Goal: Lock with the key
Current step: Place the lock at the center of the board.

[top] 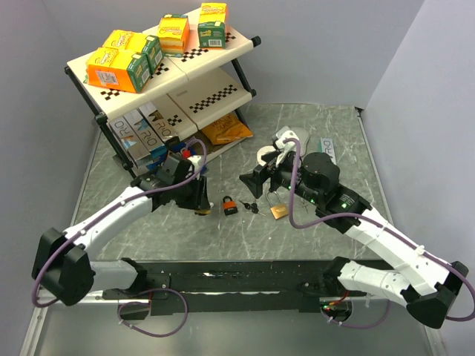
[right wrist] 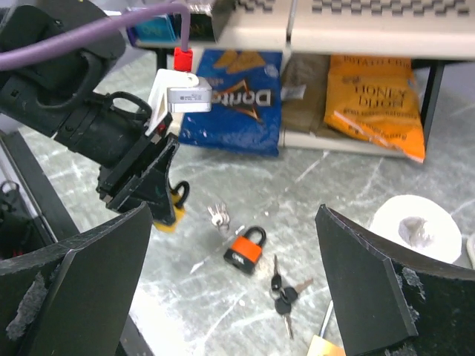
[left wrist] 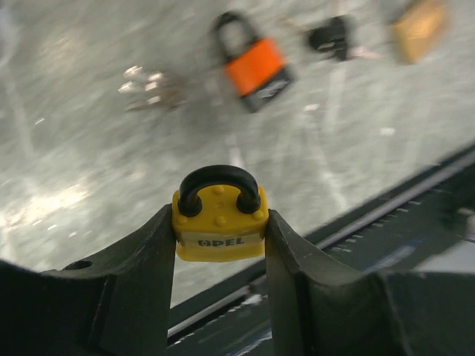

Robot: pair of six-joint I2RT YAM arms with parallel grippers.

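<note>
My left gripper (left wrist: 220, 237) is shut on a yellow padlock (left wrist: 219, 222) with a black shackle, held well above the table; it also shows in the top view (top: 202, 211) and the right wrist view (right wrist: 169, 211). An orange padlock (top: 230, 205) lies on the table between the arms, also seen in the left wrist view (left wrist: 256, 67) and the right wrist view (right wrist: 246, 248). A silver key bunch (right wrist: 218, 216) lies left of it. Black-headed keys (right wrist: 283, 289) lie to its right. My right gripper (right wrist: 234, 297) is open and empty above them.
A brass padlock (top: 279, 212) lies right of the keys. A white tape roll (right wrist: 415, 230) sits at right. A shelf rack (top: 167, 81) with boxes and chip bags (right wrist: 375, 93) stands at back left. The black base rail (top: 237, 278) runs along the near edge.
</note>
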